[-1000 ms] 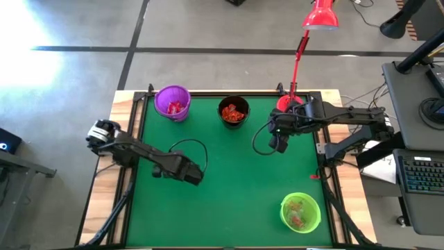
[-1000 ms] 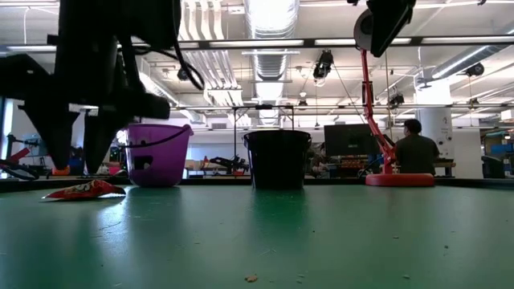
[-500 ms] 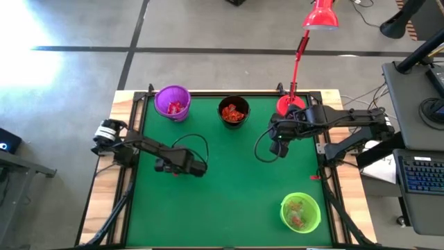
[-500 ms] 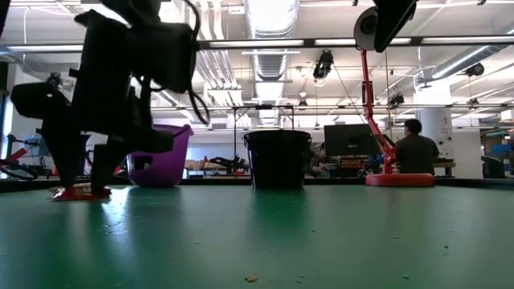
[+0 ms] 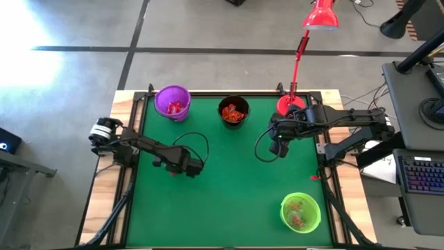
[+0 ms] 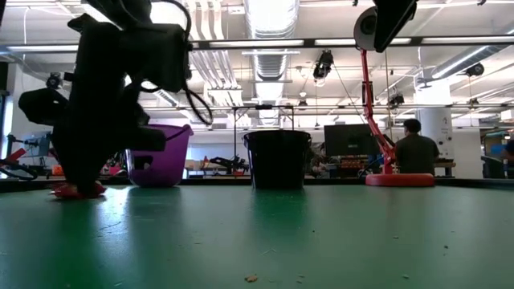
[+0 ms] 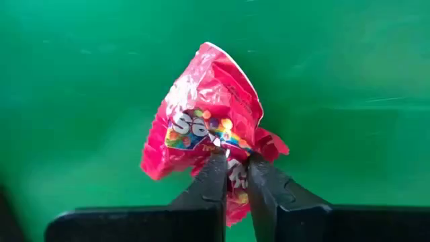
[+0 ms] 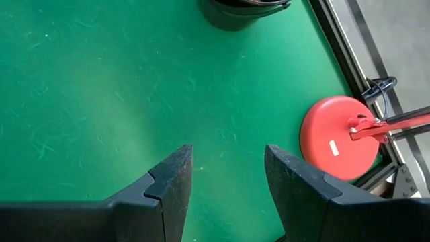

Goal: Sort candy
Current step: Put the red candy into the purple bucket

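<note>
Fingers (image 7: 213,180) pinch red candy (image 7: 208,117); purple cup (image 5: 172,102) holds red candy.

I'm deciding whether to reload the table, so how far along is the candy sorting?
Nearly finished, it seems. Done: candy already lies in the purple cup, black cup and green cup. In hand: the left gripper is shut on a red candy packet on the green table. Left: dropping that packet into a cup; no other loose candy shows. The right gripper hovers open near the lamp base.
</note>
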`<action>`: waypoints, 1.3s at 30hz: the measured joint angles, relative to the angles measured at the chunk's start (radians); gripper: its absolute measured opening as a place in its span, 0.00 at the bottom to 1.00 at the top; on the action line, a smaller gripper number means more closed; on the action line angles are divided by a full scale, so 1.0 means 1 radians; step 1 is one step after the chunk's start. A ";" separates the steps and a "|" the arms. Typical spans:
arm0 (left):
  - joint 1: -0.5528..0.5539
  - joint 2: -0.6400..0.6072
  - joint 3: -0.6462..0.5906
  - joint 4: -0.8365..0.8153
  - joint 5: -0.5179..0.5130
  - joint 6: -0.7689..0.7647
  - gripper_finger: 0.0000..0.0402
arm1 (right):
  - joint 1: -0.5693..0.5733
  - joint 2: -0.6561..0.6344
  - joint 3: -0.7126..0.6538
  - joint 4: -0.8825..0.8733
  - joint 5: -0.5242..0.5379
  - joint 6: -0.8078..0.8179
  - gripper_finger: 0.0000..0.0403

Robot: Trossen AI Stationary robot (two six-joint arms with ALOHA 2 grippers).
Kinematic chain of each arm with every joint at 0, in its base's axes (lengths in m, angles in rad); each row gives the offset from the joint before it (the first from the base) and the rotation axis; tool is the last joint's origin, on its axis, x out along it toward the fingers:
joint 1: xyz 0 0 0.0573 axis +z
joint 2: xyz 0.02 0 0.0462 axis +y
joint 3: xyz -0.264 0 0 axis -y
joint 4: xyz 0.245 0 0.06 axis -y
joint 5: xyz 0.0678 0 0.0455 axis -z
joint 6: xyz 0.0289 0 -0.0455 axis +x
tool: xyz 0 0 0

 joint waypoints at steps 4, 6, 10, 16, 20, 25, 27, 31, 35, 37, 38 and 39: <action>-0.001 -0.009 0.006 -0.046 -0.003 0.057 0.02 | 0.000 0.000 0.000 0.004 0.001 0.000 0.44; -0.005 -0.020 0.010 -0.059 -0.003 0.057 0.01 | 0.000 0.000 0.000 0.006 0.002 0.000 0.44; -0.018 -0.070 0.031 -0.071 -0.037 0.057 0.00 | 0.000 0.000 0.000 0.007 0.002 0.000 0.44; -0.021 -0.199 0.078 -0.106 -0.145 0.066 0.00 | 0.000 0.000 0.000 0.010 0.011 0.001 0.44; -0.014 -0.304 0.113 -0.155 -0.255 0.096 0.00 | 0.000 0.000 0.000 0.010 0.025 0.001 0.44; 0.033 -0.429 0.146 -0.194 -0.405 0.133 0.00 | -0.001 0.000 0.000 0.028 0.066 0.003 0.44; 0.072 -0.470 0.154 -0.207 -0.447 0.159 0.00 | -0.001 0.000 0.000 0.042 0.067 0.002 0.44; 0.181 -0.524 0.174 -0.210 -0.489 0.262 0.00 | -0.001 0.000 0.000 0.058 0.066 0.000 0.44; 0.327 -0.550 0.207 -0.206 -0.492 0.417 0.00 | -0.003 0.000 0.000 0.059 0.082 -0.001 0.44; 0.404 -0.554 0.229 -0.200 -0.491 0.491 0.00 | -0.003 0.000 0.000 0.059 0.110 -0.002 0.44; 0.443 -0.554 0.239 -0.199 -0.484 0.533 0.00 | -0.005 0.000 0.000 0.059 0.122 -0.002 0.44; 0.483 -0.554 0.249 -0.194 -0.473 0.575 0.00 | -0.008 0.000 0.000 0.059 0.126 -0.002 0.44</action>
